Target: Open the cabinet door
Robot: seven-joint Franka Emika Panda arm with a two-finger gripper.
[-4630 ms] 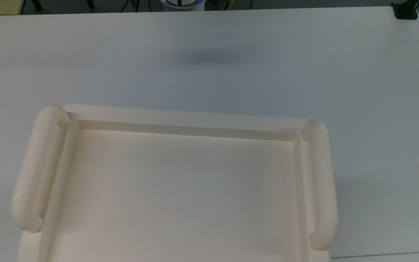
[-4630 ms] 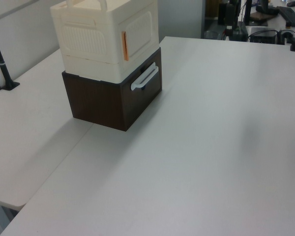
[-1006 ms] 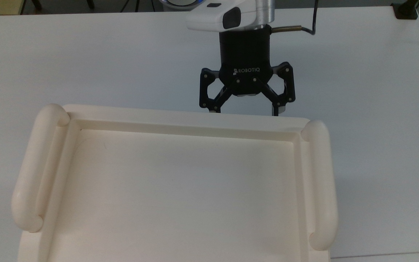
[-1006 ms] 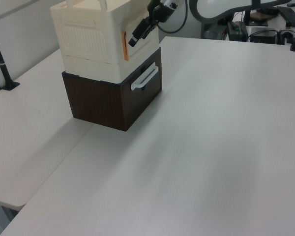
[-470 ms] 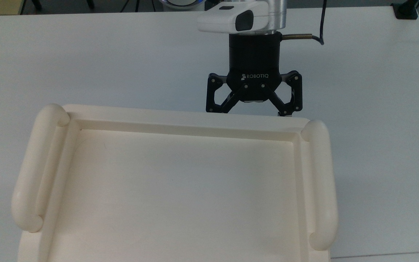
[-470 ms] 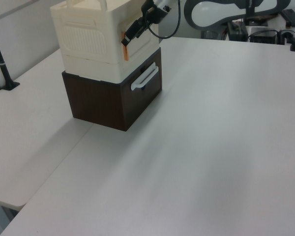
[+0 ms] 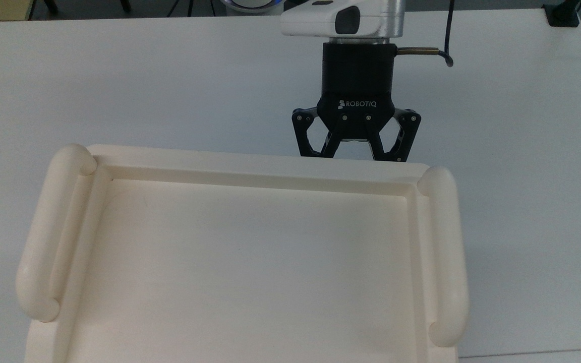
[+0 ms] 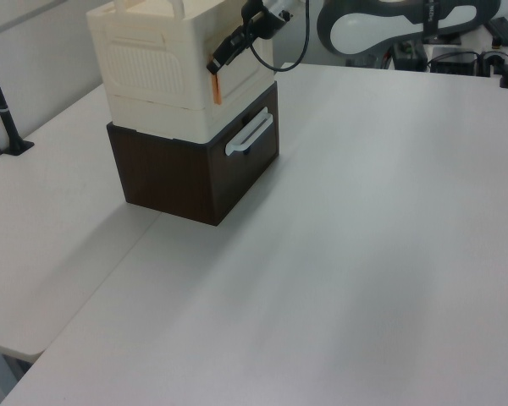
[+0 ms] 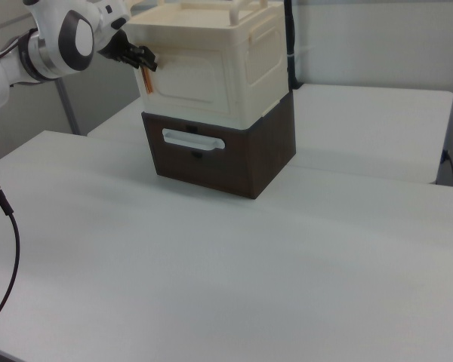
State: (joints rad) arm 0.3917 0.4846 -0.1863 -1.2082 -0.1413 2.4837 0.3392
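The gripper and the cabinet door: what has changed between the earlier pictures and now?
The gripper, absent from the earliest pictures, came in over the table and moved toward the top view's right, up to the cabinet. Its fingers narrowed at the orange tab on the door's edge; a grip cannot be confirmed. The door looks unmoved, and the brown drawer unit stayed put.
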